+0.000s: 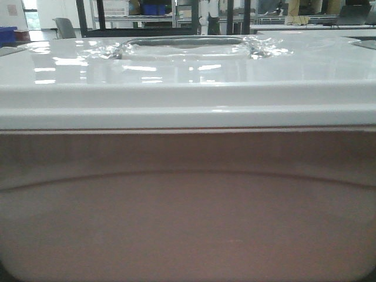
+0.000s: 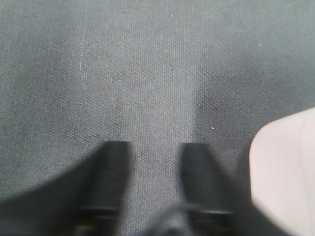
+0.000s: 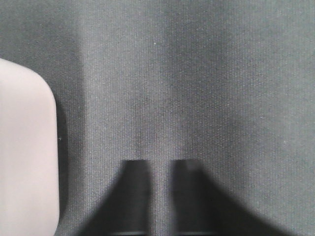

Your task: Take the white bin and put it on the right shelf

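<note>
The white bin [image 1: 188, 205] fills the front view at very close range, its pinkish translucent wall below a thick rim and a glossy white lid [image 1: 188, 70] with a recessed handle [image 1: 185, 42]. In the left wrist view my left gripper [image 2: 156, 147] is open over grey carpet, holding nothing, with a rounded corner of the white bin [image 2: 285, 172] to its right. In the right wrist view my right gripper [image 3: 161, 164] stands narrowly open with only carpet between its fingers, and the white bin [image 3: 24, 147] lies to its left. Neither gripper touches the bin. The right shelf is out of view.
Beyond the lid stand dark-framed racks [image 1: 97, 14] holding a blue bin [image 1: 154, 8]. A grey chair [image 1: 64, 26] is at the back left, and another blue bin [image 1: 7, 34] sits at the far left edge. Grey carpet [image 2: 147, 73] lies under both grippers.
</note>
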{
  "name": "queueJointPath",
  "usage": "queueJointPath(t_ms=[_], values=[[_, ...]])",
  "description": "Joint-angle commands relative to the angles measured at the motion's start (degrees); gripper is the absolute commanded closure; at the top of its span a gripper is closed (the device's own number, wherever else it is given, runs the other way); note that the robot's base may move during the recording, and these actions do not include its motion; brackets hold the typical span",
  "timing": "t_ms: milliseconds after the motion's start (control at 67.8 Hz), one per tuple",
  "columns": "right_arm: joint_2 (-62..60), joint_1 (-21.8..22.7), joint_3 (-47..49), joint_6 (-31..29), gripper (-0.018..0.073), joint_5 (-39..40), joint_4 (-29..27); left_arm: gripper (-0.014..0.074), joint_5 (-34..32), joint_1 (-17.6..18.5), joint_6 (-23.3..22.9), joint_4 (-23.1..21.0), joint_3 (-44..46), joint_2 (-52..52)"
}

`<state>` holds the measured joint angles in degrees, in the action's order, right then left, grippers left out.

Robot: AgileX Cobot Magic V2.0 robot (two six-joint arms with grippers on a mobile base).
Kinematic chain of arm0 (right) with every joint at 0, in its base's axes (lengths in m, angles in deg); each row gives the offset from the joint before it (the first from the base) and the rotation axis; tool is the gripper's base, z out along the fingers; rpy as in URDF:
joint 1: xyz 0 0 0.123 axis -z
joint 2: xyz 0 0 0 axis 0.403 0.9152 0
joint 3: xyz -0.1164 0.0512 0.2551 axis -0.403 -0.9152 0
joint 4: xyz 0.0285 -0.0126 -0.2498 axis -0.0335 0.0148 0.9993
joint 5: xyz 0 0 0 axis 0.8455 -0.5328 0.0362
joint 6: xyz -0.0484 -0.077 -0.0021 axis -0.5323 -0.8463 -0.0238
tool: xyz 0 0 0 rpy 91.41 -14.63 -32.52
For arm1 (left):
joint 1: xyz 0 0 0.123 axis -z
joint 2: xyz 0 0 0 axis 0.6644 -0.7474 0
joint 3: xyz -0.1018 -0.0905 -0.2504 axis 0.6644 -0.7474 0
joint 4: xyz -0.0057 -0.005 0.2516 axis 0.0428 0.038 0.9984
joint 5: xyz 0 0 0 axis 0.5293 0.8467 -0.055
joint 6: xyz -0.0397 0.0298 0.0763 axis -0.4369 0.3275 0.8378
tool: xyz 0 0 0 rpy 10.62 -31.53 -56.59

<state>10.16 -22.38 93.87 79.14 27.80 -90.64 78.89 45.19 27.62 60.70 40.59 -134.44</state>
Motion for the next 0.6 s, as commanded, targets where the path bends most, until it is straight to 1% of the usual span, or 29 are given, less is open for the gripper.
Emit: queueJointPath(t_ms=[0,59,74,148,192,280,398,457,502,561,590], values=[[-0.9,0.1,1.9,-0.2,0.0029,1.5,-0.7,0.0181,-0.6,-0.1,0.0,-1.0,2.0,0.9],[-0.9,0.1,1.9,-0.2,-0.0074,1.1,-0.7,0.0176,0.5,-0.1,0.0,-2.0,2.0,0.9],[-0.9,0.1,1.9,-0.2,-0.0085,0.9,-0.8,0.0176,0.8,-0.1,0.0,-2.4,2.0,0.9],[-0.9,0.1,2.4,-0.2,-0.006,-1.1,-2.3,0.0176,2.5,-0.1,0.0,-4.9,2.1,0.9],[-1.0,0.1,3.4,-0.2,-0.0044,-2.4,-4.3,0.0176,4.5,-0.1,0.0,-6.7,2.8,0.9],[-1.0,0.1,5.6,-0.3,-0.0031,-3.0,-6.9,0.0176,7.4,-0.1,0.0,-8.0,4.9,0.9],[-1.0,0.1,8.7,-0.6,-0.003,-4.2,-8.7,0.0176,11.0,-0.1,0.0,-9.2,8.4,0.9],[-1.0,0.1,10.3,-1.7,-0.003,-5.9,-10.0,0.0176,13.4,-0.1,0.0,-10.4,10.8,0.9],[-1.0,0.1,11.1,-3.3,-0.003,-7.0,-12.1,0.0176,15.4,-0.1,0.2,-11.2,12.3,0.9],[-1.0,0.1,11.5,-5.3,-0.003,-7.4,-14.5,0.0176,16.3,-0.1,1.4,-12.5,13.4,0.9],[-1.0,0.1,11.5,-6.4,-0.003,-7.4,-16.6,0.0176,16.3,-0.1,1.9,-13.4,13.8,0.9]])
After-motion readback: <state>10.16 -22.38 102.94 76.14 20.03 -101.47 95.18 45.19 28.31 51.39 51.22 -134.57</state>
